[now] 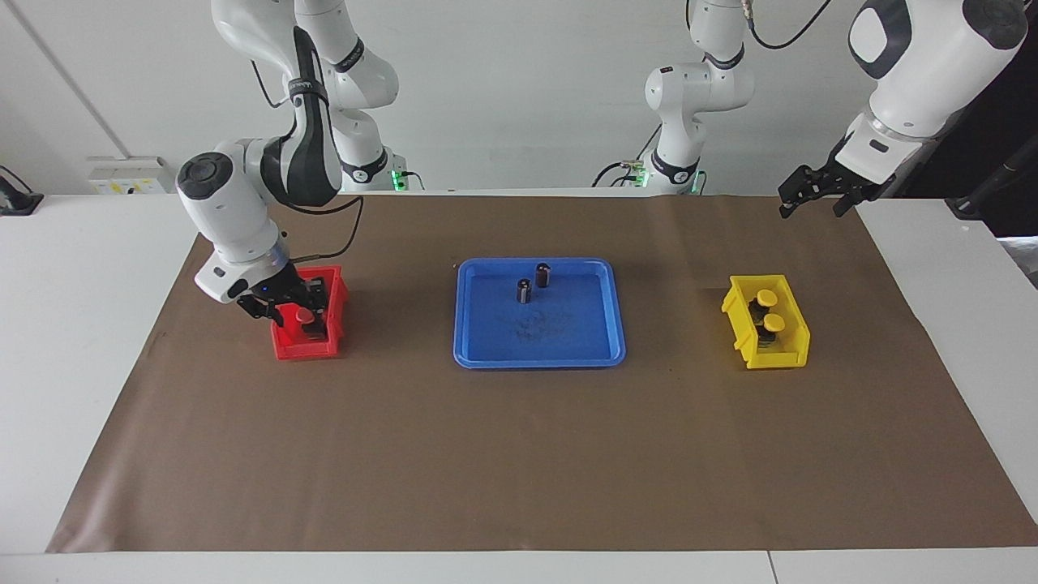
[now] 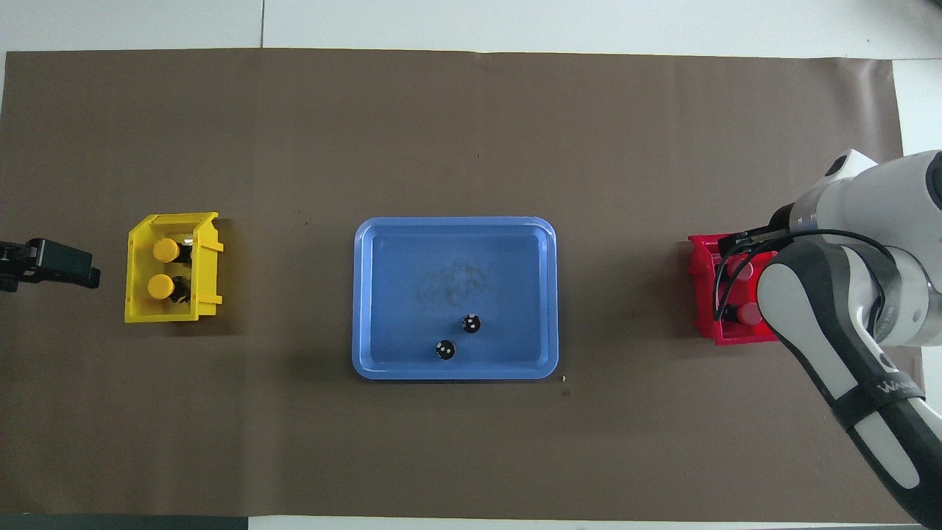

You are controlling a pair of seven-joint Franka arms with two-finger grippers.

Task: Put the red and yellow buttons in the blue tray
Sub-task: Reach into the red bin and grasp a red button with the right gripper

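Down inside the red bin (image 1: 308,324), at the right arm's end of the table from the blue tray (image 1: 538,354), the right gripper (image 1: 298,312) sits low over the red-capped buttons (image 1: 303,313). Its fingers straddle one red cap, but whether they have already pinched it I cannot tell; the cap shows between them and nothing is lifted. In the overhead view the arm's wrist covers most of this bin, leaving parts of both red caps (image 2: 749,313) showing.

Toward the left arm's end of the table from the blue tray stands the yellow bin (image 1: 769,354), with both yellow-capped buttons (image 1: 766,298) sitting upright in it, one nearer the robots than the other. The left gripper (image 1: 815,191) hangs in the air off that end of the tray, beyond the yellow bin, with its fingers spread wide and nothing in them; this arm waits, probably so that only one arm works at a time.

On the blue tray itself stand two dark capless cylinders (image 1: 534,283), close together in the part nearest the robots. No coloured button is in the tray yet, so all four remain to be moved. Most of the tray floor lies bare, which leaves room to set buttons down clear of the cylinders.
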